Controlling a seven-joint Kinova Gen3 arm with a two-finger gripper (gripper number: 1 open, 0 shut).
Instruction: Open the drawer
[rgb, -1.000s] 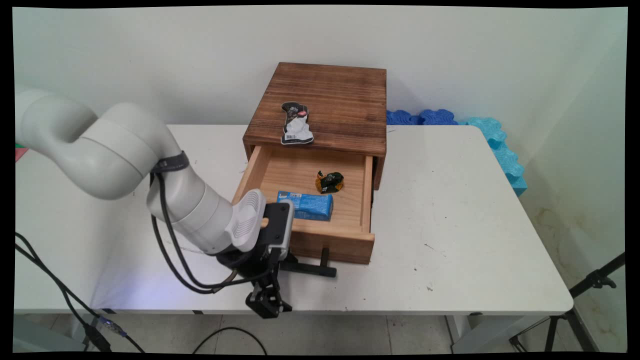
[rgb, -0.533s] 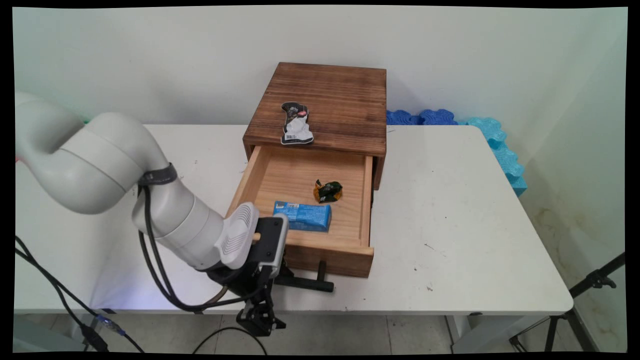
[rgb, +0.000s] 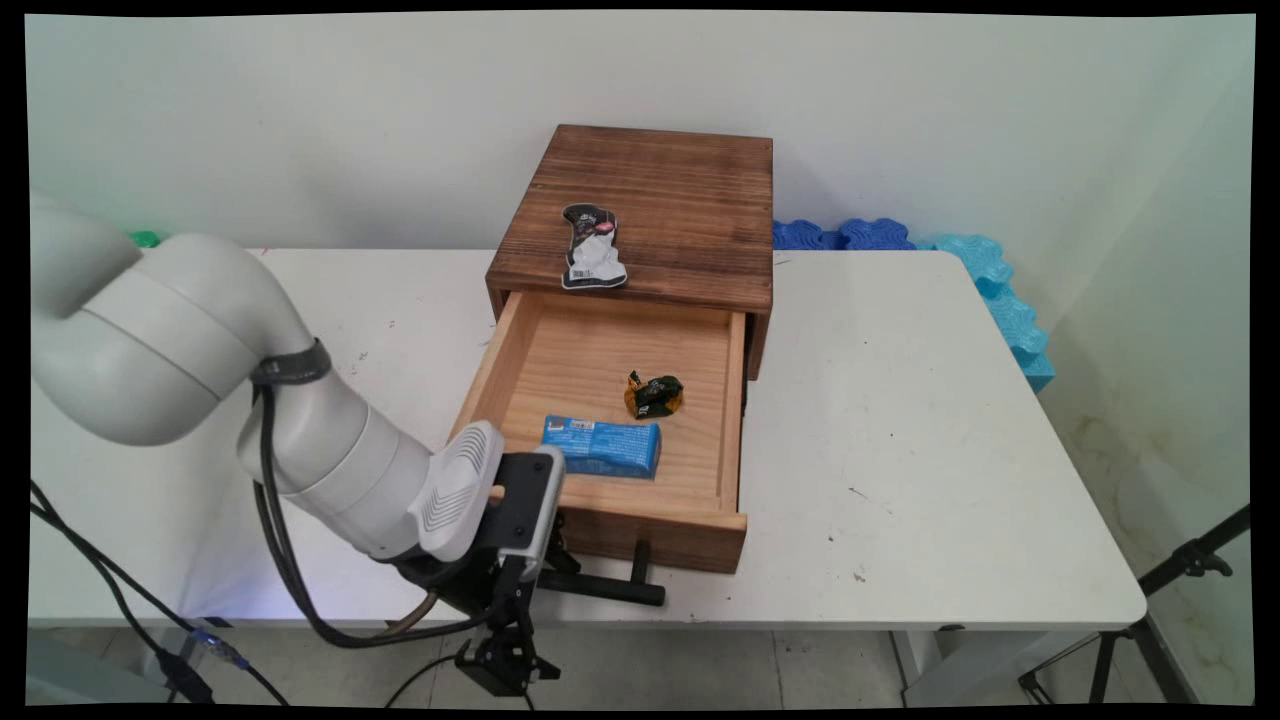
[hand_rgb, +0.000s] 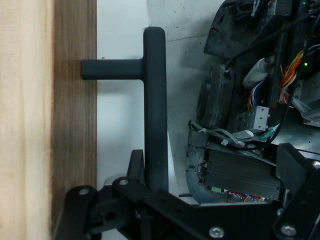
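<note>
We find the drawer (rgb: 620, 420) drawn further out over the desk (rgb: 900, 450) than before, jaws open at its black handle (hand_rgb: 155, 110) (blue packet (rgb: 602, 447) inside; print unreadable).

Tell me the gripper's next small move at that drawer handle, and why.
Probably back off from the black handle: the gripper is open at the bar, and the drawer looks pulled well out of the wooden box, with the blue packet and wrapped candy exposed.

A white table (rgb: 950, 420) stands against a pale wall (rgb: 300, 120), with blue foam mats (rgb: 985, 275) behind it.
</note>
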